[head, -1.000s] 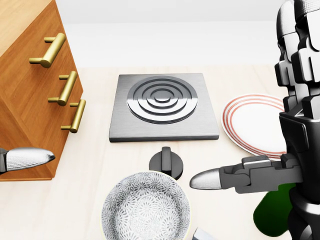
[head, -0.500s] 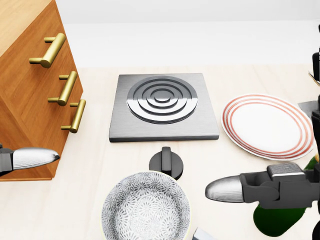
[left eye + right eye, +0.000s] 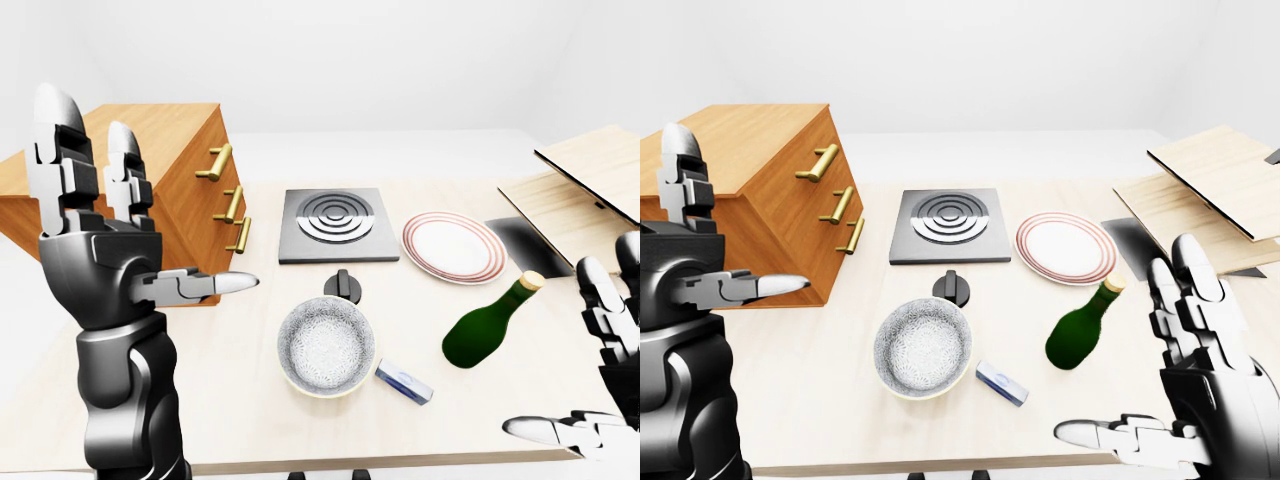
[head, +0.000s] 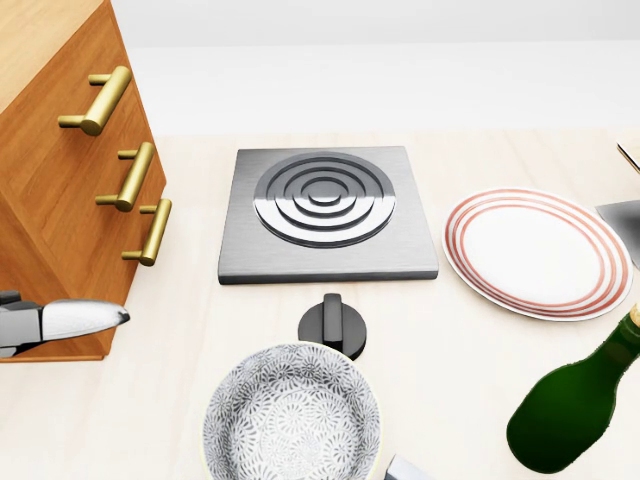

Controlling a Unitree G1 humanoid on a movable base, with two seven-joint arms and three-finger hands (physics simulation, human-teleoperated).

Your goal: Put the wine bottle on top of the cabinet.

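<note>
Two robot hands up, neither holding anything. Left robot hand (image 3: 110,260) is raised at the left edge of the left-eye view, fingers spread wide and pointing up, thumb sticking out sideways away from the cabinet (image 3: 170,170). Right robot hand (image 3: 1185,385) sits at the bottom right of the right-eye view, also splayed wide, thumb pointing left, well apart from the wine bottle (image 3: 1080,328).

Wine bottle is green, standing upright on the bench (image 3: 240,400), neck pointing up-right in the eye views, just below the plate (image 3: 455,247) (red-ringed, white). Nothing touches it. In the head view only its body and part of the neck show, at the bottom right corner.

Cabinet is wood with three brass handles (image 4: 125,150) on the face toward the hob; it stands at the bench's left side, top surface bare.

Hob plate (image 4: 328,212) (square, grey, concentric rings) sits mid-bench between cabinet and plate. Black knob (image 4: 332,324) just below it, patterned bowl (image 3: 326,345) below that. Small blue-and-silver object (image 3: 403,381) lies just right of the bowl, tilted. Wooden boards (image 3: 585,190) stacked at the far right.
</note>
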